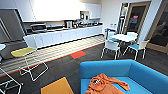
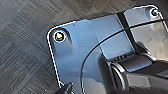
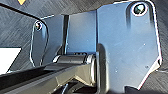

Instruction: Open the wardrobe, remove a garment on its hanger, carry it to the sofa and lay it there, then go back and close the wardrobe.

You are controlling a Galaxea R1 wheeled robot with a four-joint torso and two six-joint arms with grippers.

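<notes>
In the head view, the burnt-orange fleece garment point(image 1: 106, 84) lay crumpled on the seat of the bright turquoise upholstered sofa point(image 1: 147, 75), at about five o'clock; the laying step looked done, with closing the wardrobe left. The left wrist view showed dark grey carpet point(image 2: 22, 50); the right wrist view likewise. Whether either arm's jaws were open or closed, I could not tell.

Kitchenette room. White counter point(image 1: 67, 35) runs along the far wall, with white wall cabinets point(image 1: 57, 10) above, brightly lit. Floor: dark grey carpet point(image 1: 62, 67) with a pale striped band point(image 1: 50, 53) before the counter, a red tile point(image 1: 78, 54) and an orange tile point(image 1: 57, 87). White table point(image 1: 123, 37) with white chairs point(image 1: 110, 47) at right. Yellow-seat stool point(image 1: 25, 53) at left.
</notes>
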